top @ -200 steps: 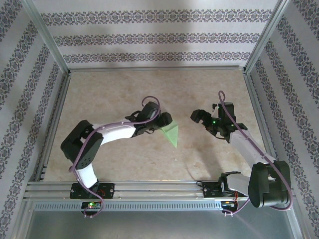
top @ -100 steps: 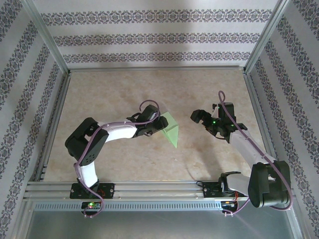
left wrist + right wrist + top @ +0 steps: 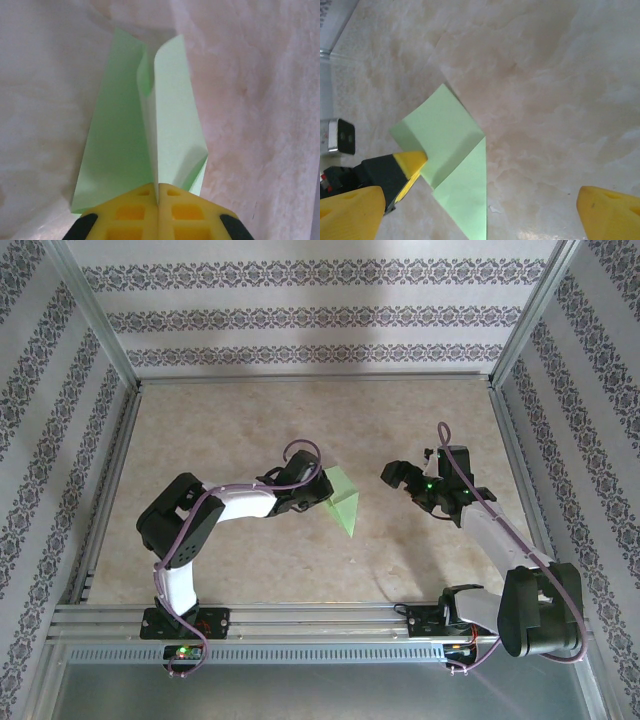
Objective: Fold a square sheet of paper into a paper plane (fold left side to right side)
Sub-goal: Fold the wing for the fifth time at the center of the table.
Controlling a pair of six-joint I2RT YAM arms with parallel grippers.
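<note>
The square sheet of paper (image 3: pixel 343 504) is light green and folded into a pointed shape, lying at the table's middle with its tip toward the near edge. My left gripper (image 3: pixel 320 489) is shut on a raised flap at its left side. In the left wrist view the yellow pads (image 3: pixel 135 210) meet on the upright flap of the paper (image 3: pixel 172 115), while the rest lies flat. The right wrist view has the paper (image 3: pixel 457 150) below, with the left finger (image 3: pixel 409 161) at its edge. My right gripper (image 3: pixel 398 476) hangs open to the paper's right, holding nothing.
Aluminium frame posts and patterned walls enclose the beige marbled table (image 3: pixel 250 420). The rail with both arm bases (image 3: pixel 300 625) runs along the near edge. Bare tabletop lies behind and to either side of the paper.
My left gripper has shut on the paper's left flap, which now stands lifted off the table. The left arm's elbow shifted slightly right. The right arm has not moved.
</note>
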